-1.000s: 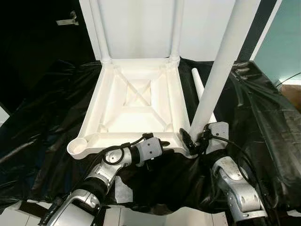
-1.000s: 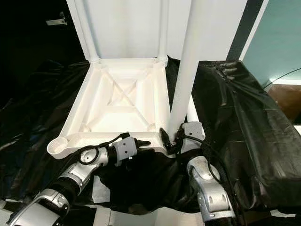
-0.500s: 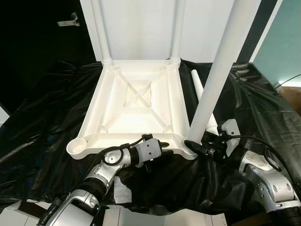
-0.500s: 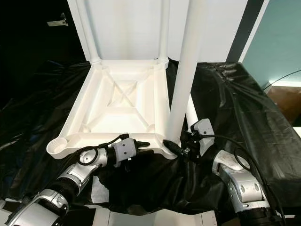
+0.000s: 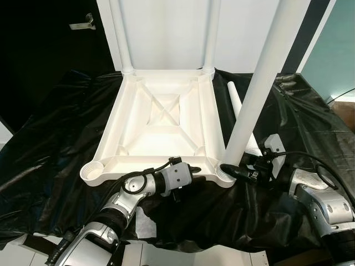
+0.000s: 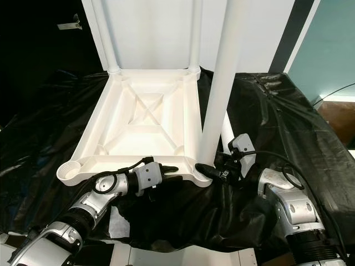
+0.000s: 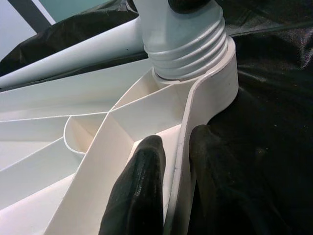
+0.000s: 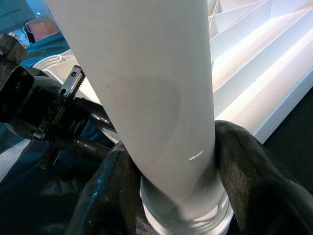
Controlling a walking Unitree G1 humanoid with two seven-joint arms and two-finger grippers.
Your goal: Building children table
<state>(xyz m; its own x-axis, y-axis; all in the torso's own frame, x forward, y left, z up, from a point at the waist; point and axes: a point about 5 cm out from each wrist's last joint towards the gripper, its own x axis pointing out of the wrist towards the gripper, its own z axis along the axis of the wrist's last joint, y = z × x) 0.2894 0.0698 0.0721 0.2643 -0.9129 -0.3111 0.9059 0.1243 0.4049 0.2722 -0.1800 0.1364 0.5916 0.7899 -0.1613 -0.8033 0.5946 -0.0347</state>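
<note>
Right jaws: the right gripper [image 8: 168, 191] has its two black fingers [image 8: 254, 181] closed around the base of the white leg [image 5: 260, 83], just above the threaded end; a firm hold, as far as the wrist view shows.
Left jaws: the left gripper [image 7: 171, 181] has its fingers [image 7: 142, 186] nearly closed, pinching the near rim wall of the table top [image 5: 163, 119], one finger inside the rim and one outside.
Leg in hand: it stands tilted, its foot in the near-right corner socket [image 5: 226, 172] at about 5 o'clock of the top, its shaft leaning away toward 1 o'clock (threads are partly exposed above the socket in the left wrist view, so it seems not fully seated).
Table top: it lies upside down on the black sheet [image 5: 55, 138], ribbed underside up; two legs [image 5: 123, 33] stand in the far corners at 11 and 1 o'clock.
Empty socket: the near-left corner [image 5: 93, 170], at about 7 o'clock, holds no leg.
Spare leg: it lies on the sheet [image 5: 237, 108] just beside the top's right edge, at 3 o'clock.
Risk, cross-threading: judged likely if the leg is turned while it leans, since the threads would bite askew.
Risk, top shifting: the sheet looks slick; should the left pinch slip, the top may rotate with the leg instead of resisting it.
</note>
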